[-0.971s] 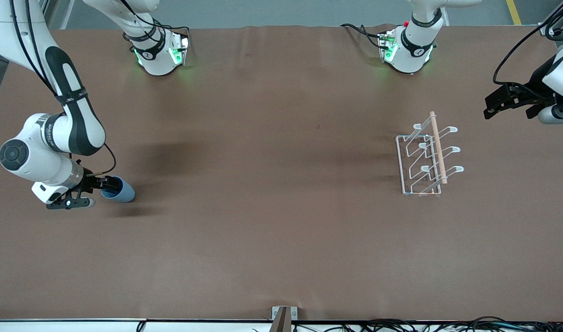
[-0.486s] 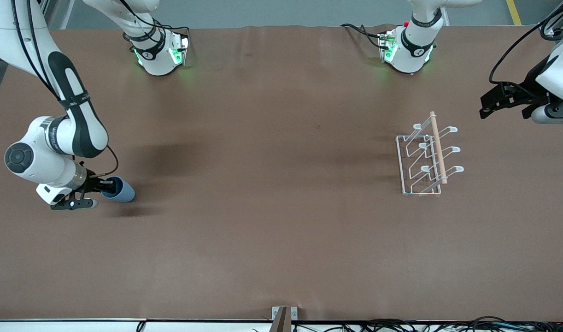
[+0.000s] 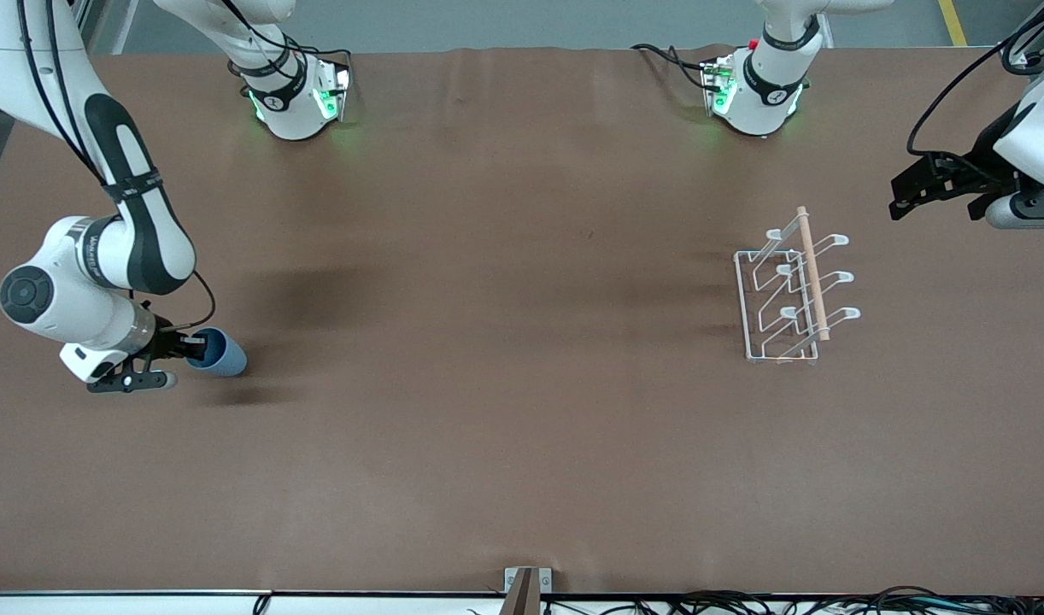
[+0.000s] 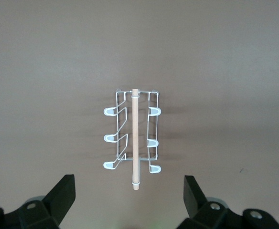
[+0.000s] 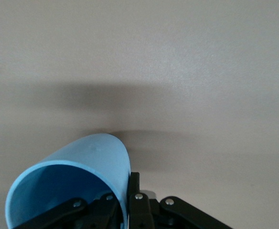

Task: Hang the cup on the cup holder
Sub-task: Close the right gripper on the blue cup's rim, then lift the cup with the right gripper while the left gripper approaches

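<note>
My right gripper [image 3: 199, 348] is clamped on the rim of the light-blue cup [image 3: 219, 354], one finger inside the mouth and one outside the wall, as the right wrist view shows [image 5: 130, 200]. I have the cup [image 5: 77, 183] lying on its side in that grip, base pointing toward the middle of the surface, low over the right arm's end; I cannot tell whether it touches the covering. A soft shadow lies on the surface just under it.

My left gripper [image 3: 911, 188] hangs in the air at the left arm's end, its fingers [image 4: 63, 195] spread wide apart and holding nothing. In the left wrist view I look between them at the cup holder [image 4: 132, 131].

The cup holder [image 3: 787, 295] stands on the surface toward the left arm's end, well apart from the cup. It is a white wire rack with a rectangular base, six looped prongs slanting up, three to each side, and a light wooden rod [image 3: 812, 273] along the top. No prong carries anything.

The surface [image 3: 505, 427] is covered in plain brown matte sheeting with faint creases. Both arm bases [image 3: 296, 98] glow green at its edge, and a grey floor shows past them. Black cables [image 3: 795, 598] run along the edge nearest the front camera, beside a small metal bracket [image 3: 526, 585].
</note>
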